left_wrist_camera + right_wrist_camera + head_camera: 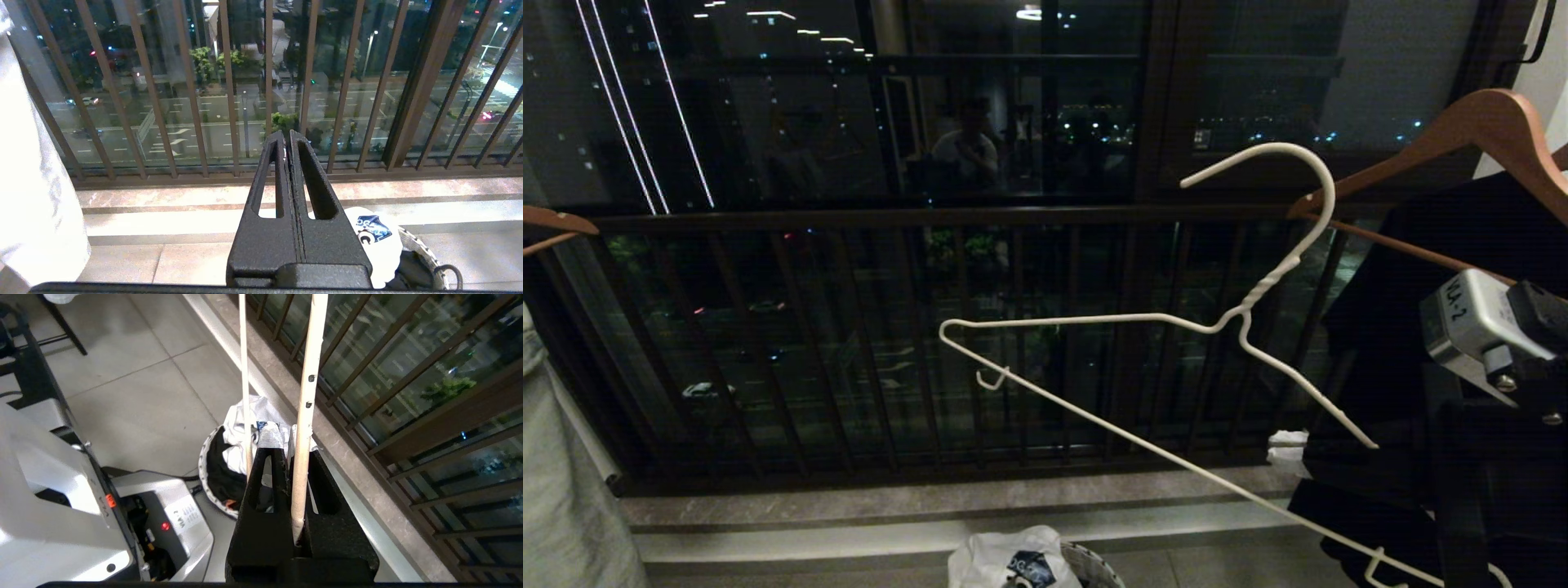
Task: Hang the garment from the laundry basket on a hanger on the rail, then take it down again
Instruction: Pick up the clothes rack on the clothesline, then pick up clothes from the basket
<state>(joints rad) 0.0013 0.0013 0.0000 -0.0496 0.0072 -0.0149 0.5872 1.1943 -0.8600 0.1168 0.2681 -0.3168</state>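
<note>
In the head view the white wire hanger (1241,314) is seen tilted mid-frame above the laundry basket (1094,563) holding the garment (1009,563); in the left wrist view the left gripper (287,143) is pressed together, empty; in the right wrist view the right gripper (286,435) is clamped on the hanger.

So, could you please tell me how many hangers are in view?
3: the white wire hanger in the right gripper, a wooden hanger carrying a black garment at right, and a wooden hanger's tip at left; others may be hidden.
</note>
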